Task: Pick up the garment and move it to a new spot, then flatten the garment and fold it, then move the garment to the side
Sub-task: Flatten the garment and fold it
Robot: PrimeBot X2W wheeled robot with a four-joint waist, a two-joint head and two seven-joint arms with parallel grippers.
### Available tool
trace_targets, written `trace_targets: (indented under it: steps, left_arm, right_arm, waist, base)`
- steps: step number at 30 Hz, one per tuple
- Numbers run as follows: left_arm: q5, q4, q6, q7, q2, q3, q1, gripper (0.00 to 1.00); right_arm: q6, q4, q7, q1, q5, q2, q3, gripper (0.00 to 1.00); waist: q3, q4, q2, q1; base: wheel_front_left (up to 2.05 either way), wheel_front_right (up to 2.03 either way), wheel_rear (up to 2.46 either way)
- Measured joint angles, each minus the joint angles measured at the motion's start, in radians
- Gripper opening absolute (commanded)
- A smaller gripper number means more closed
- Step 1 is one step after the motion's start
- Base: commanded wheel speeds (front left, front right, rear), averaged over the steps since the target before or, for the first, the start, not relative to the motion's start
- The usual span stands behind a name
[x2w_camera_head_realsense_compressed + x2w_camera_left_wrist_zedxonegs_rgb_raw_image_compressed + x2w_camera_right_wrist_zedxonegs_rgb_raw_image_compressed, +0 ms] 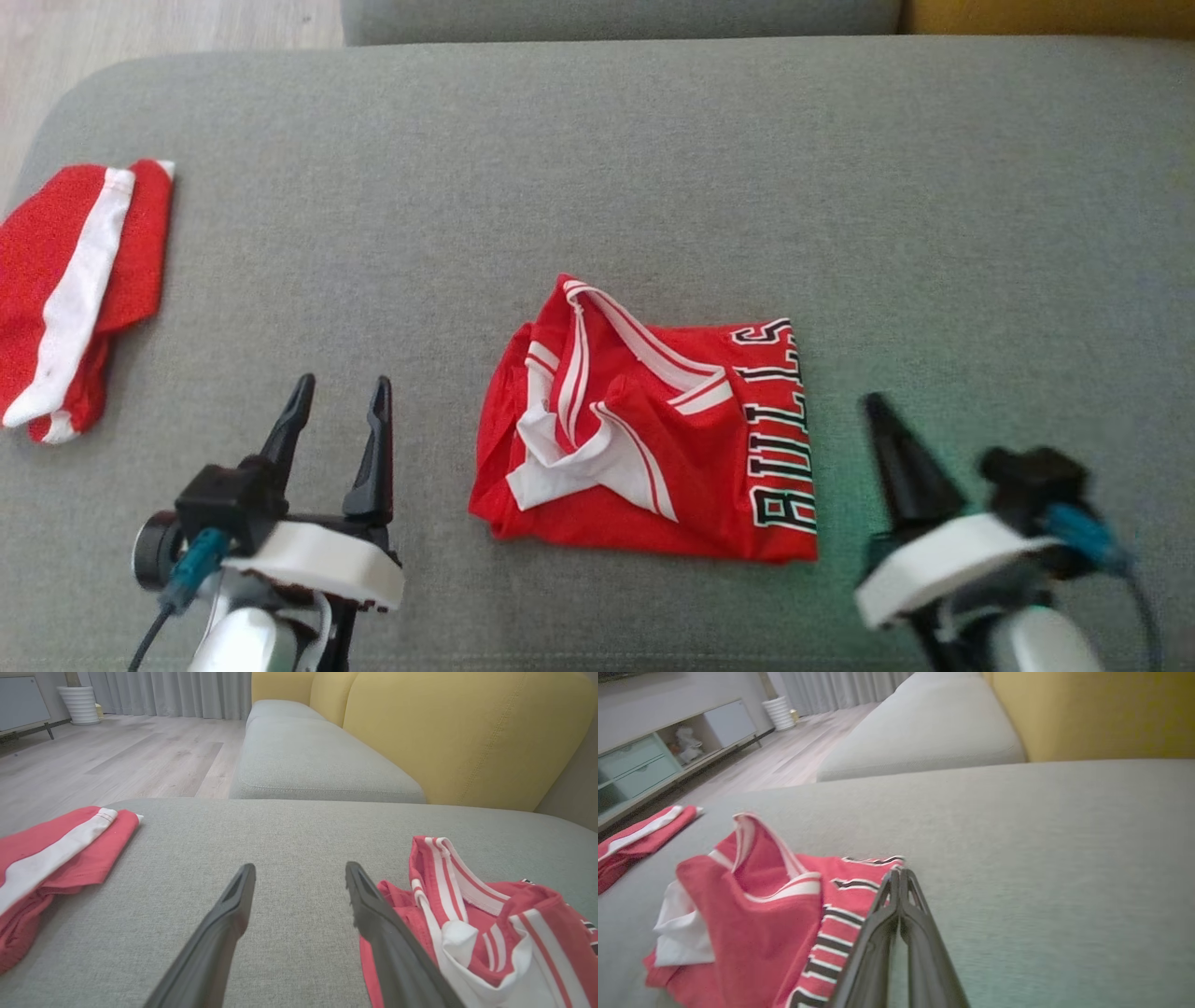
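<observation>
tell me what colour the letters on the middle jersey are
Black with white outlines: letters on the red jersey, clearest in the head view.

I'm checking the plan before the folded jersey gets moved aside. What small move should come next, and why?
Probably open the right gripper and ease it to the nearest edge of the jersey. That gripper is shut on nothing and sits just beside the folded jersey, while the left gripper stands open on the other side.
</observation>
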Motion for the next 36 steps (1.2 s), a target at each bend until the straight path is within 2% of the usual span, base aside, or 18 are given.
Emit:
trace_targets:
  steps: [7,8,14,24,31,36]
  left_arm:
    - [0.0,0.007,-0.006,-0.002,-0.003,-0.015,-0.025,1.0]
    - [-0.003,0.009,-0.01,-0.002,-0.006,-0.015,-0.035,1.0]
    - [-0.01,0.02,-0.01,-0.012,-0.011,-0.015,-0.045,1.0]
    - [-0.01,0.035,-0.01,-0.016,-0.012,-0.014,-0.048,1.0]
    - [-0.01,0.04,-0.01,-0.017,-0.016,-0.015,-0.061,1.0]
    - [-0.017,0.044,-0.01,-0.024,-0.02,-0.015,-0.064,1.0]
  right_arm:
    - [0.0,0.199,-0.017,-0.118,0.065,-0.001,0.187,0.0]
    - [0.0,0.258,-0.031,-0.152,0.08,-0.001,0.221,0.0]
    - [0.0,0.391,-0.046,-0.238,0.128,-0.005,0.317,0.0]
    - [0.0,0.487,-0.054,-0.316,0.242,-0.01,0.535,0.0]
    - [0.0,0.512,-0.054,-0.368,0.316,-0.018,0.682,0.0]
    - [0.0,0.517,-0.069,-0.398,0.345,-0.02,0.745,0.0]
  waist:
    - [0.025,0.029,0.0,0.0]
    - [0.032,0.039,0.0,0.0]
    - [0.049,0.063,0.0,0.0]
    - [0.058,0.071,0.0,0.0]
    - [0.064,0.075,0.0,0.0]
    - [0.062,0.075,0.0,0.0]
  base:
    - [0.0,0.0,0.0]
    - [0.0,0.0,0.0]
    - [0.0,0.0,0.0]
    - [0.0,0.0,0.0]
    - [0.0,0.0,0.0]
    - [0.0,0.0,0.0]
